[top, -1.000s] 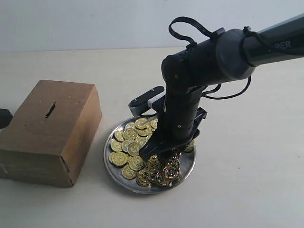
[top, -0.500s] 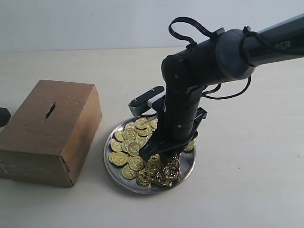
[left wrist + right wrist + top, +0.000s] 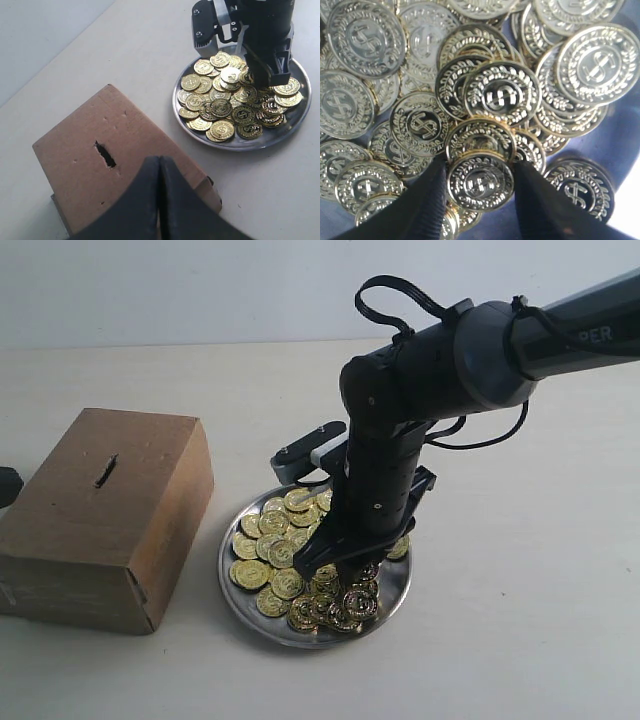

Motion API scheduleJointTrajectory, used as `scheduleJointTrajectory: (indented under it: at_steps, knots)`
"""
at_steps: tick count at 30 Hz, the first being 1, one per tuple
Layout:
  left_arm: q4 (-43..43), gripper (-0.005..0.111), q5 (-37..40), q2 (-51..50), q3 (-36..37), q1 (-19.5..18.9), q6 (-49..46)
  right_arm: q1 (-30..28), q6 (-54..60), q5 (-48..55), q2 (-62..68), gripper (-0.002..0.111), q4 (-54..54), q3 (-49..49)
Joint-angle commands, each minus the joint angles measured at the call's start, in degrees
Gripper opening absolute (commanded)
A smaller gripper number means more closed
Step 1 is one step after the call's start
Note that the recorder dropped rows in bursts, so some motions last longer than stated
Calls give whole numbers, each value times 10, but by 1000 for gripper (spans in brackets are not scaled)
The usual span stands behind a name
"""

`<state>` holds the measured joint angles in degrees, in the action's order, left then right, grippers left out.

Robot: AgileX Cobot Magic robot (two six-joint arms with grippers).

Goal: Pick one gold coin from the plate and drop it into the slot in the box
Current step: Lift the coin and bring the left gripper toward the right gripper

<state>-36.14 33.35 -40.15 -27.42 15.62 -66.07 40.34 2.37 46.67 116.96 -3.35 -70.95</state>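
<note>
The silver plate (image 3: 392, 590) holds a heap of gold coins (image 3: 270, 540) right of the brown cardboard box (image 3: 110, 530), whose slot (image 3: 105, 471) is a dark slit in its top face. My right gripper (image 3: 340, 575) points down into the plate. Up close, its two black fingers (image 3: 432, 200) press on opposite edges of one gold coin (image 3: 480, 181) lying on the pile, so my right gripper (image 3: 480, 172) is shut on it. My left gripper (image 3: 159, 160) hovers shut and empty over the box (image 3: 75, 165), near the slot (image 3: 105, 154).
The box and plate stand close together on a pale tabletop (image 3: 520, 640). The right arm (image 3: 450, 360) reaches in from the upper right above the plate (image 3: 295, 125). The left gripper's tip (image 3: 8, 487) shows at the left edge.
The right gripper's fingers have drawn slightly together among the coins. The left gripper, box and plate have not moved.
</note>
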Motion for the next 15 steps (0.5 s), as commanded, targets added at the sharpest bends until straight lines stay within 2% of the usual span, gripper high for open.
scheduleJointTrajectory:
  at_steps: [1,9,12,15]
  knots:
    - [-9,0,-2,4,-6,5,-13,0,3,-3,-10,35,7,1]
    - [-13,0,-2,4,-6,9,-112,0,62,-3,-69,35,4,1]
    - [-14,1,-7,4,-5,35,-175,0,131,17,-101,35,-17,1]
    - [-13,12,-9,1,3,66,-284,0,211,44,-135,35,-73,1]
